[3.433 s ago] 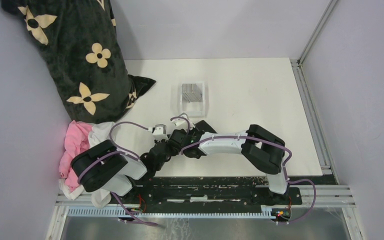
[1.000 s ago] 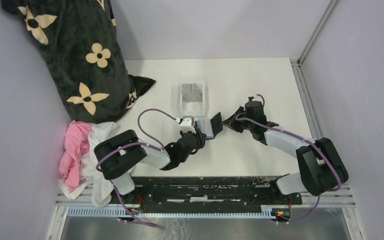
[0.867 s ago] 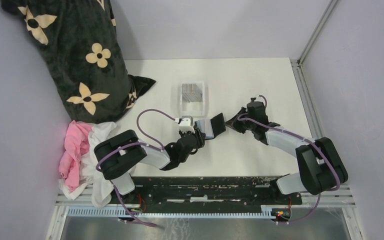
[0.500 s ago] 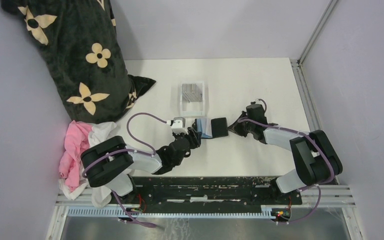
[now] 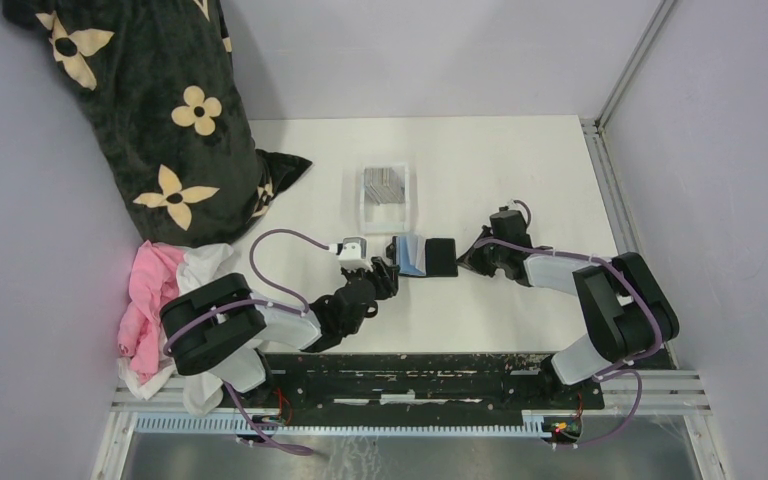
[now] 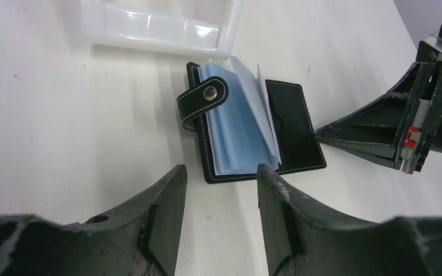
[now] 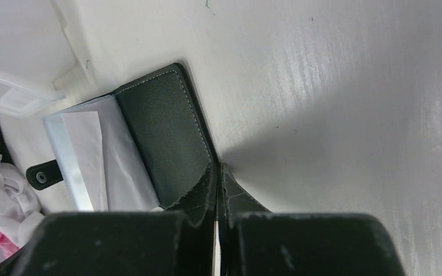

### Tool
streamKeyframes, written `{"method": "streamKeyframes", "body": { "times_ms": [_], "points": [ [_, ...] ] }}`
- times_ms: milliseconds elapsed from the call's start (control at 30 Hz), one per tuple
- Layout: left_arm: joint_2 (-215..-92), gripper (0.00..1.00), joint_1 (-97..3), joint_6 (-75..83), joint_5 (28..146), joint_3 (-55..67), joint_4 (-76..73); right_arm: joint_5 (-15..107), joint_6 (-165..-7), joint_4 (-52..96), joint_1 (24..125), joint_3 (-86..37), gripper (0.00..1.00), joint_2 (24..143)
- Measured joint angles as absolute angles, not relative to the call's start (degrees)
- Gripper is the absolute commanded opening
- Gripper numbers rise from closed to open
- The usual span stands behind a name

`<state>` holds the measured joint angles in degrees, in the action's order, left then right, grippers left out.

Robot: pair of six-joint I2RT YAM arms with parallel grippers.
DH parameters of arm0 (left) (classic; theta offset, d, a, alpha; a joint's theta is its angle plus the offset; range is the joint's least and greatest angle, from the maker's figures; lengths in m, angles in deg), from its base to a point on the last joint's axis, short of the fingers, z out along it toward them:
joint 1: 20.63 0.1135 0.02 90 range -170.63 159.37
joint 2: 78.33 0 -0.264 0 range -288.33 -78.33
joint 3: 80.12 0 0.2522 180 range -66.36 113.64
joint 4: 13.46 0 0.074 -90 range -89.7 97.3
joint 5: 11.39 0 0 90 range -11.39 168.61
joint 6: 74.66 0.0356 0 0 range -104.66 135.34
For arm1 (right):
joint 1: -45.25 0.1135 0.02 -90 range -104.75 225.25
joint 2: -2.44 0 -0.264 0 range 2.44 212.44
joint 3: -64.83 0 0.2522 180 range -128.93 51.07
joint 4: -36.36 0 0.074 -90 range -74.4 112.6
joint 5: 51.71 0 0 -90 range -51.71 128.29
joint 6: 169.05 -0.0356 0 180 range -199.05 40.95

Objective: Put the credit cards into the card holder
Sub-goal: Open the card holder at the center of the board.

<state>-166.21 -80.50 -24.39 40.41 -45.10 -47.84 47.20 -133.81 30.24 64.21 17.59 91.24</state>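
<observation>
Saw floral blanket (image 5: 150, 110) far left, pink-white cloth (image 5: 165, 295) beside it. Found left gripper (image 6: 221, 178) spread, empty, near card holder (image 6: 247, 129) lying open beside clear tray (image 5: 365, 210). Couldn't count credit cards (image 5: 384, 185) inside. Found right gripper (image 7: 217, 172) pressed together, tips touching holder's right cover.

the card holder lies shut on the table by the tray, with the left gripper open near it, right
No: the card holder lies open, not shut, spread out with its inside showing, as the left wrist view shows. It does lie on the table by the tray, with the left gripper open near it.
</observation>
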Motion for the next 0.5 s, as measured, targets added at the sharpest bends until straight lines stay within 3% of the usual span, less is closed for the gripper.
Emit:
{"method": "streamKeyframes", "body": {
  "times_ms": [167, 400, 500],
  "points": [
    [-166.1, 0.56, -80.5, -24.3, 39.6, -45.2, -47.8, 44.9, -129.8, 25.2, 64.2, 14.6, 0.02, 91.1],
    [-162.6, 0.62, -80.5, -21.1, 37.5, -45.3, -47.3, 40.8, -122.3, 15.9, 64.2, 6.6, 0.27, 90.7],
    [-162.3, 0.65, -80.5, -19.1, 36.5, -44.6, -46.3, 39.7, -118.9, 13.0, 64.2, 1.6, 0.3, 91.1]
  ]
}}
